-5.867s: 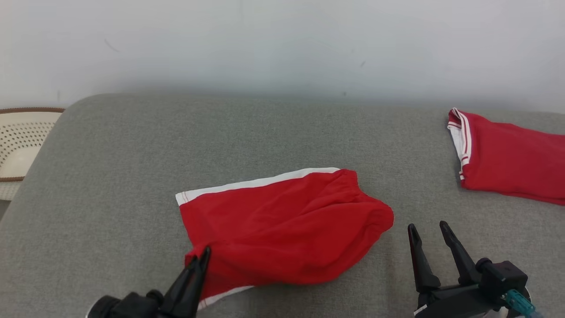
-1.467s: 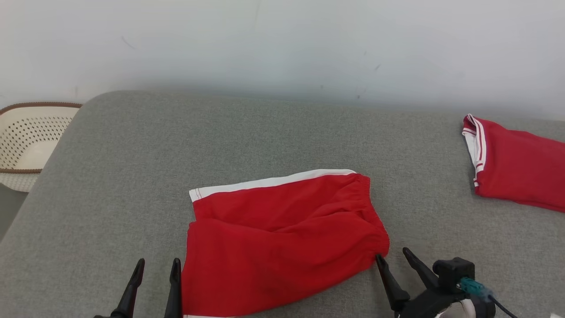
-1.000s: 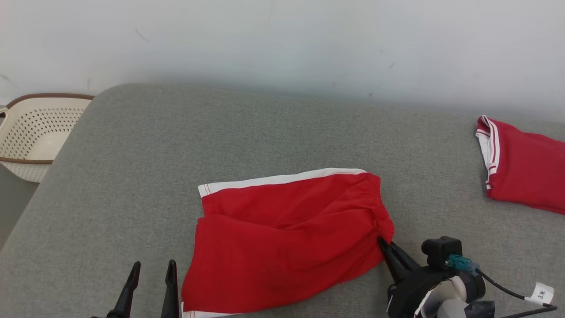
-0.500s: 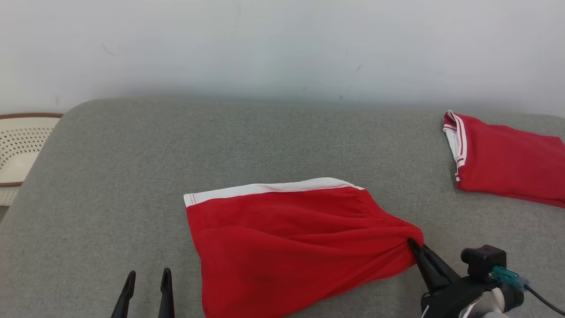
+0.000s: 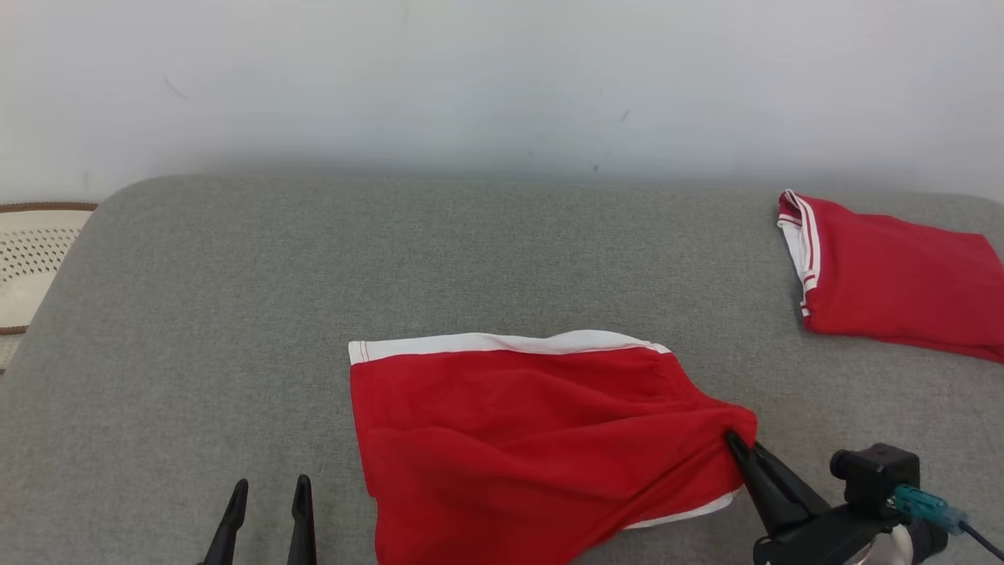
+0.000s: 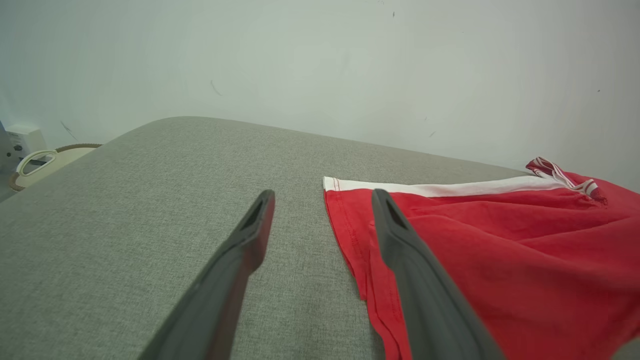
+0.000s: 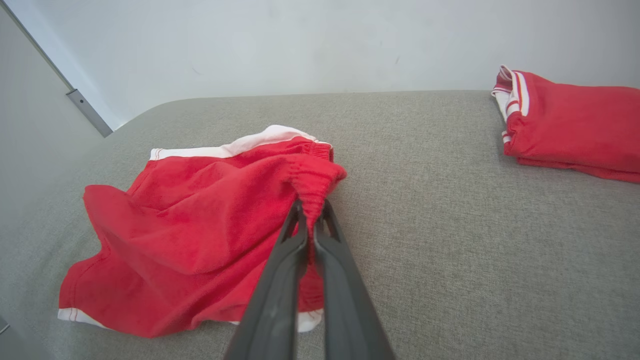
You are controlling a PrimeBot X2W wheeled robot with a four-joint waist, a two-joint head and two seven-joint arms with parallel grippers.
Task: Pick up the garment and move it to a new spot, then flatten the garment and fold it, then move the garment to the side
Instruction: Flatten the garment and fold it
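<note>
Status: your right pincer (image 5: 731, 436) is clamped shut on the elastic waistband end of the red shorts (image 5: 533, 447), at about 4 o'clock in the head view. The right wrist view confirms it, with cloth bunched between the tips (image 7: 310, 207).

Left pincer (image 5: 271, 482) is at 7 o'clock, jaws wide apart and holding nothing. It sits just beside the shorts' leg-hem edge without touching it. In the left wrist view the hem corner lies between its fingers (image 6: 322, 195).

The shorts lie at 6 o'clock on the grey fabric cushion (image 5: 235, 314), with white side trim along the far edge. They look doubled leg on leg. A white hem peeks out from under the top layer near the right pincer, so the layers aren't square.

My read is that you're in the flatten/fold step and tensioning from the waistband. Wrinkles fan out from the grip point.

Next move calls for:
- closing the left pincer on the hem edge at 7 o'clock
- pulling both ends apart, low over the cushion
- keeping the pull gentle, since a one-point grip will likely drag the top layer off the bottom one

Surroundings:
- a folded red garment with white striped trim (image 5: 894, 275) at 2 o'clock, well apart; don't sweep into it if you go right
- a perforated cream basket (image 5: 31, 259) at 9 o'clock, off the cushion edge
</note>
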